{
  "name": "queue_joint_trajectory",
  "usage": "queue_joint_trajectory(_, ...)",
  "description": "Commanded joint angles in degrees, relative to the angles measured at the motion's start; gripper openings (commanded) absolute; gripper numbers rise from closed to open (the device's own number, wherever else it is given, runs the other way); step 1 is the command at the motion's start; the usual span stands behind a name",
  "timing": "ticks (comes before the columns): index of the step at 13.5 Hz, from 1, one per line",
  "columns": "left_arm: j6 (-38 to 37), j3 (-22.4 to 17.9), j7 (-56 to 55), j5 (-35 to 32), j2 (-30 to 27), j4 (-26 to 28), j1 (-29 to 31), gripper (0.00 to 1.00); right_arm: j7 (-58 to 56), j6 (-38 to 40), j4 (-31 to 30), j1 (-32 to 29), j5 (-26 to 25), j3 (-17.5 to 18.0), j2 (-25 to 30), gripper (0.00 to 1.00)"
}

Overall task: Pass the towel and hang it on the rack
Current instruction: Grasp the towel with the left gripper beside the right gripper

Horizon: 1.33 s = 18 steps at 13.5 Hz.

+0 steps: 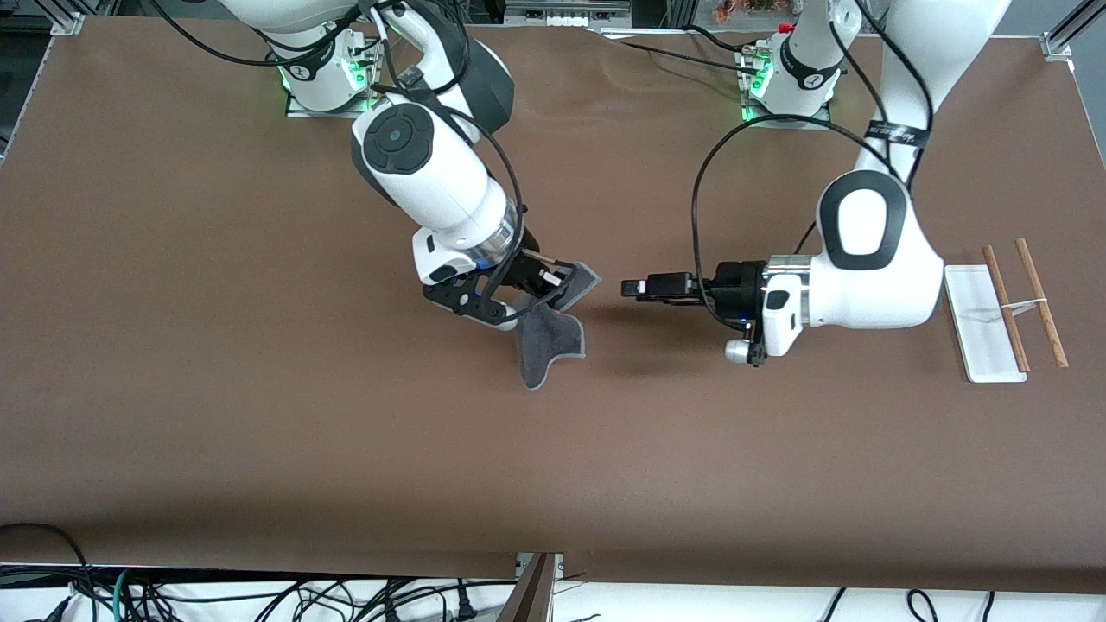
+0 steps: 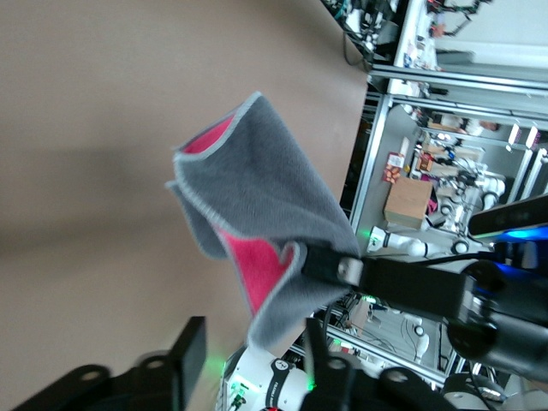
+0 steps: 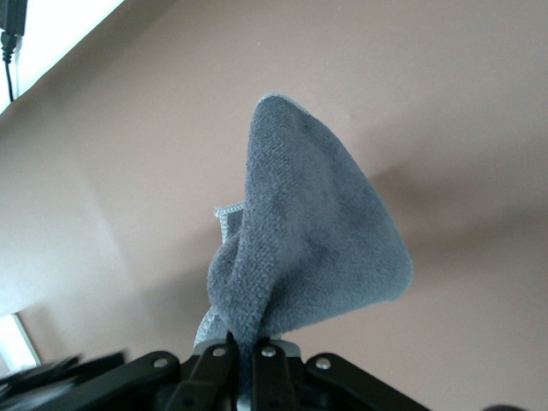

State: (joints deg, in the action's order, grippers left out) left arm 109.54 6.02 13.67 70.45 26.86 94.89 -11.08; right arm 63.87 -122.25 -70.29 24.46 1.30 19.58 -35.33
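My right gripper (image 1: 540,294) is shut on the dark grey towel (image 1: 549,341) and holds it up over the middle of the table. The towel hangs from the closed fingers (image 3: 270,364) in the right wrist view (image 3: 308,248). In the left wrist view the towel (image 2: 257,180) shows a pink inner side. My left gripper (image 1: 626,288) is open and level, pointing at the towel with a small gap between them; its fingers (image 2: 190,347) stand apart and empty. The rack (image 1: 981,324), a white base with two brown rods (image 1: 1041,302), stands at the left arm's end of the table.
The brown table cover (image 1: 259,389) spreads around both arms. The arm bases (image 1: 328,73) stand at the table's edge farthest from the front camera. Cables (image 1: 259,596) lie below the edge nearest to it.
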Motion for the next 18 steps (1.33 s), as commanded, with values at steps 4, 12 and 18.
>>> queue_joint_trajectory(4, -0.82, 0.22, 5.58, 2.41, 2.41, -1.11, -0.7, 0.41, 1.17, -0.71, 1.91, 1.12, 0.28, -0.07, -0.97, 0.0)
queue_joint_trajectory(12, -6.09, 0.49, 5.84, 2.59, 1.7, -0.68, -0.7, 0.42, 1.25, -0.71, 1.83, 1.47, 0.2, -0.07, -0.97, 0.0)
queue_joint_trajectory(18, -6.97, 1.63, 9.96, 2.5, 2.14, -0.41, -0.35, 0.02, 1.17, -0.71, 1.83, 1.47, 0.28, -0.07, -0.97, 0.0)
